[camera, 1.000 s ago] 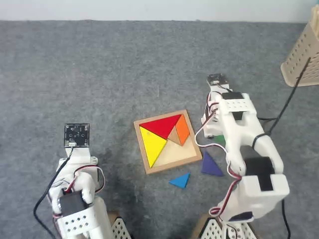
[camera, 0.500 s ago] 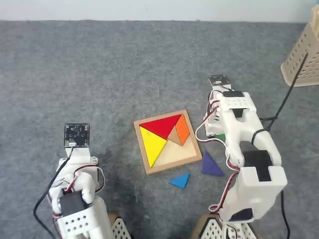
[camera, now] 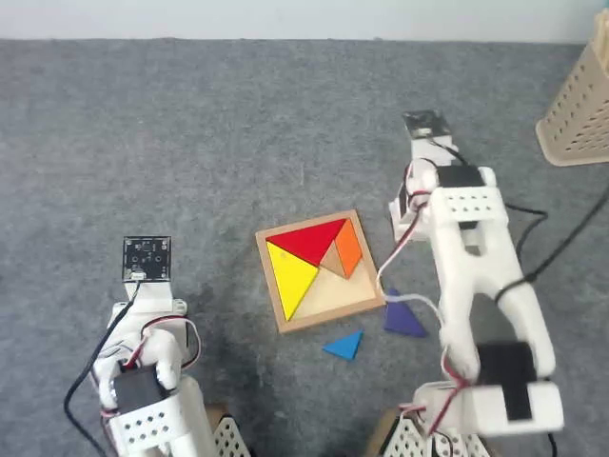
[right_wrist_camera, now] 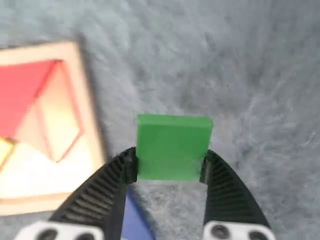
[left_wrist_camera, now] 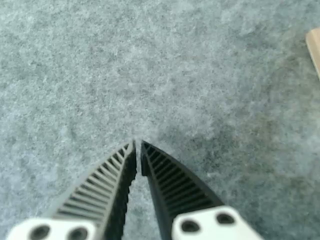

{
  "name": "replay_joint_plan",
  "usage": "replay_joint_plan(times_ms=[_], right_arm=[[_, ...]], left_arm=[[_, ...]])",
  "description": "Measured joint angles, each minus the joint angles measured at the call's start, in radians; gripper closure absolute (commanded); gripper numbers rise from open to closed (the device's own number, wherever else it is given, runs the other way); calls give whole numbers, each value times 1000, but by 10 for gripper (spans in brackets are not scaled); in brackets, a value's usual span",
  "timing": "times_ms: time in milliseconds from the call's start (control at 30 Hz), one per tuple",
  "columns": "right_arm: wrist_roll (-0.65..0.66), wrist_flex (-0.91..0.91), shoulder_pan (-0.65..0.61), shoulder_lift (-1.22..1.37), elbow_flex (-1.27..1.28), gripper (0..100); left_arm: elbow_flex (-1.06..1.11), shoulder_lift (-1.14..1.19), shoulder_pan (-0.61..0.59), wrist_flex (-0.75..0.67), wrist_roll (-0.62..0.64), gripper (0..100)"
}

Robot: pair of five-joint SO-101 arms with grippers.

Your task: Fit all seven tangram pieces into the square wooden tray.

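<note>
The left arm point(camera: 143, 376) sits folded back close over its base, its claw point(left_wrist_camera: 137, 146) pointing downward with the toothed fingers pressed together and nothing between them. The right arm point(camera: 473, 257) stretches out long from its base, wrist tipped down. Its claw point(right_wrist_camera: 168, 159) is clamped on the green square piece point(right_wrist_camera: 174, 142) — one finger against each side.

Wooden tray point(camera: 333, 316) with red triangle point(camera: 309, 243), yellow triangle point(camera: 288, 271) and orange piece point(camera: 349, 249) inside; purple triangle point(camera: 403, 317) and blue triangle point(camera: 345, 345) just outside.
</note>
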Motion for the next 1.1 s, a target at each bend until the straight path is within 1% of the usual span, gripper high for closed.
replay_joint_plan(times_ms=[100,300,400,467,633,800,1100], right_arm=[[26,21,-97,-61,0,897],[138,21,-359,-71,98,895],[166,-3,-433,-64,123,894],[170,-15,-453,-37,123,894],[176,-35,-453,34,123,893],[259,-37,-460,48,123,893],[307,-37,-460,48,123,893]], left_arm=[[0,0,0,0,0,987],[0,0,0,0,0,987],[0,0,0,0,0,987],[0,0,0,0,0,987],[0,0,0,0,0,987],[0,0,0,0,0,987],[0,0,0,0,0,987]])
